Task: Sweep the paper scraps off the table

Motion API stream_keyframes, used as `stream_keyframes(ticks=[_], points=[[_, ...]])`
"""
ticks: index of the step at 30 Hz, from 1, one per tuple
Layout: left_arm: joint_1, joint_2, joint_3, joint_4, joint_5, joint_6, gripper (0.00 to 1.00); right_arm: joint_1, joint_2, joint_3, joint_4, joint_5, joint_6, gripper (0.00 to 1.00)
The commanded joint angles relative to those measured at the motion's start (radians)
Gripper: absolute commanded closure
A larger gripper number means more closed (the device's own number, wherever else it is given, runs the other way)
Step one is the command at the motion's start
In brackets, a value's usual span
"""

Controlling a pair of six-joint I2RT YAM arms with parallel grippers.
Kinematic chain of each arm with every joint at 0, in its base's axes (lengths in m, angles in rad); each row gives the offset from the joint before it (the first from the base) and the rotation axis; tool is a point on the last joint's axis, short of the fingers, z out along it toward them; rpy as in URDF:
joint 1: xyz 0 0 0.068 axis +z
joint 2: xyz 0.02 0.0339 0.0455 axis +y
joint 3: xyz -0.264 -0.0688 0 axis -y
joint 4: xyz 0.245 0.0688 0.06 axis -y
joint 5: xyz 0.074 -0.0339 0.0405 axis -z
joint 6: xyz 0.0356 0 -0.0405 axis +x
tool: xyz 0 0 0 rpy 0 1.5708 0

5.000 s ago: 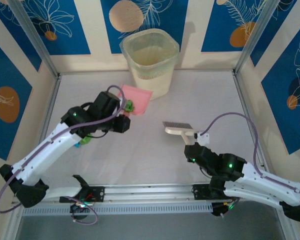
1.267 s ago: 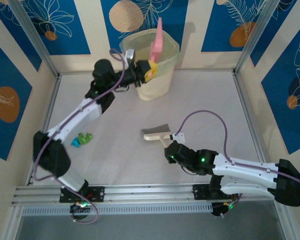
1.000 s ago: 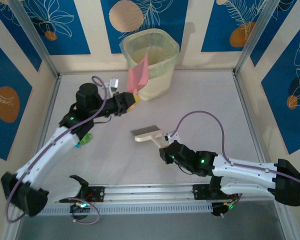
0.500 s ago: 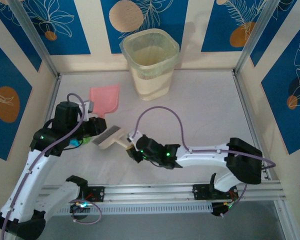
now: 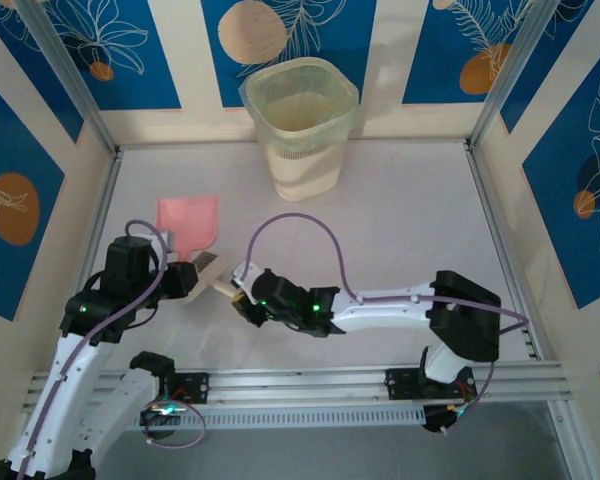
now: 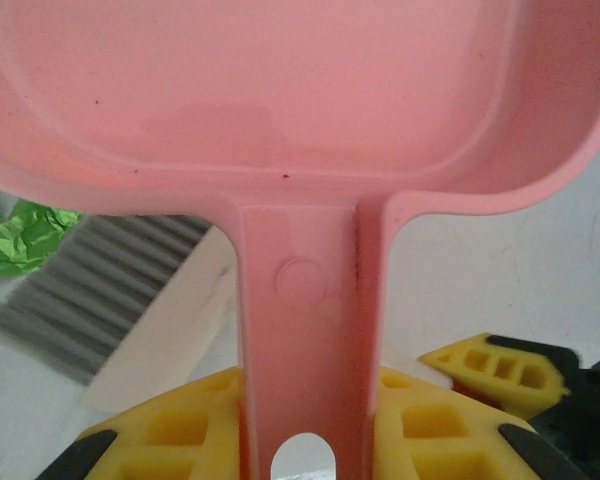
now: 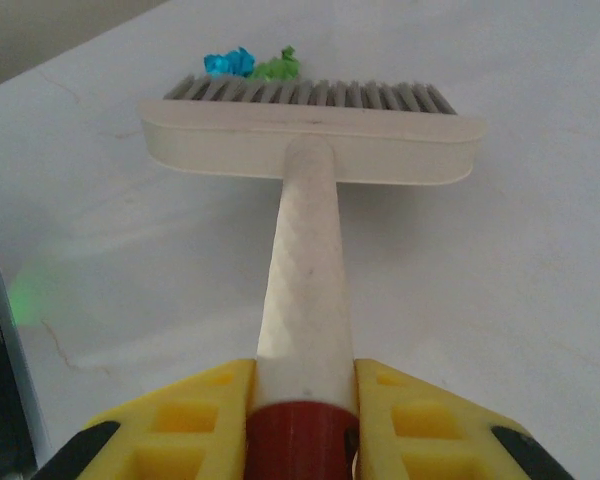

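L hand (image 6: 305,435) clamps pink dustpan (image 6: 280,90) handle; R hand (image 7: 300,415) grips brush (image 7: 310,145) (bristles just beside green, cyan paper scraps (image 7: 252,63)).

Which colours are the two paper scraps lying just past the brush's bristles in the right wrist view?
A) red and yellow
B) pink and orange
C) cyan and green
C: a cyan scrap and a green scrap lie on the table just beyond the bristles of the brush.

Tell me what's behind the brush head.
Past the brush head lie a cyan scrap and a green scrap, on the table. The head covers their near edges and anything else close behind it.
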Motion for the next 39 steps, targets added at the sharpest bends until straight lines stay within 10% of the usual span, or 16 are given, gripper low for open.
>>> stream_keyframes(ticks=[1,21,39], points=[[0.033,-0.005,-0.012,0.057,-0.024,0.011,1.00,0.010,0.070,0.103,0.080,-0.019,-0.040,1.00],[0.115,0.017,-0.036,0.080,0.088,0.011,1.00,0.024,0.506,0.510,0.157,-0.068,-0.175,1.00],[0.134,0.048,-0.037,0.077,0.094,0.015,1.00,-0.013,0.377,0.222,0.186,-0.055,-0.150,1.00]])
